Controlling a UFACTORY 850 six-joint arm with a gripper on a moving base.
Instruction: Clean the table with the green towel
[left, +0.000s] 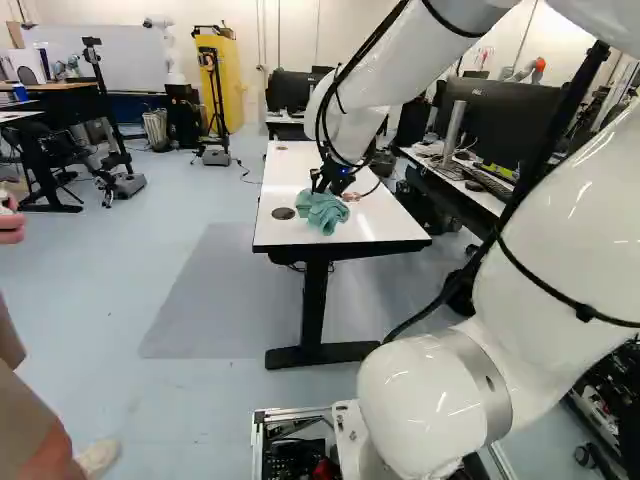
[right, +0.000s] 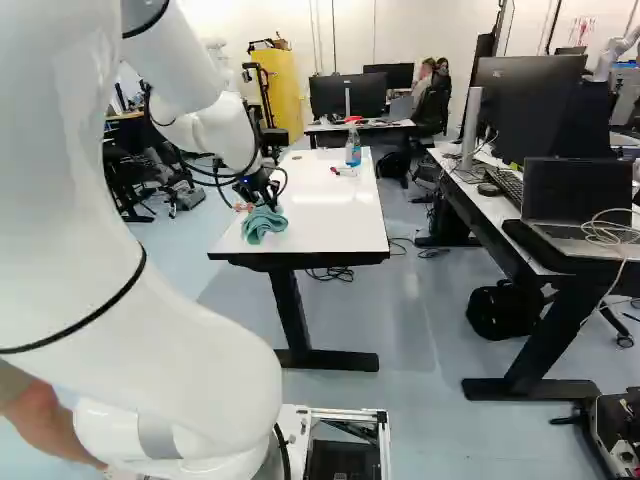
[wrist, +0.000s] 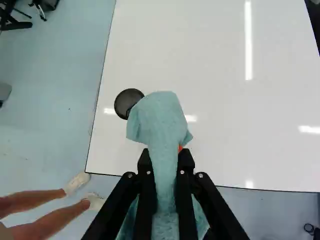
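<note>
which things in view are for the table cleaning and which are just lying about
For the job:
- green towel, gripped by the end effector
- white table, the surface to clean

Just lying about:
- bottle at the table's far end
- laptop on the desk at the right of the right base view
- black bag on the floor

Glossy white arm (left: 560, 230) with rounded joints (left: 425, 400), a metallic grey band (left: 488, 385) and black straps (left: 584, 313); black cables (left: 320, 122) loop above the black tool (left: 323, 188), which is dotted with silver screws (wrist: 200, 175).
</note>
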